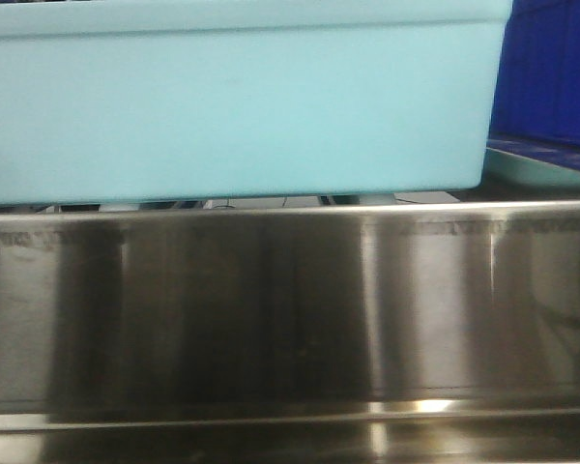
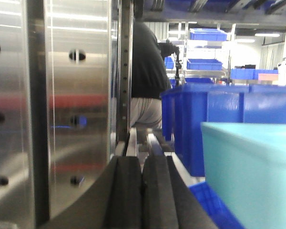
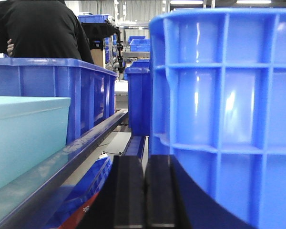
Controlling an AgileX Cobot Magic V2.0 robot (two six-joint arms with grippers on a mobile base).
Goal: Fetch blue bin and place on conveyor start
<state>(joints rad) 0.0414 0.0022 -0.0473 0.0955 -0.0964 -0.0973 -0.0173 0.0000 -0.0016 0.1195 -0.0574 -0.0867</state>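
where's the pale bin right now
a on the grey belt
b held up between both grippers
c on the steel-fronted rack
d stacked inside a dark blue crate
c: the bin sits just above the rack's steel front, while the left gripper and right gripper are shut on nothing.
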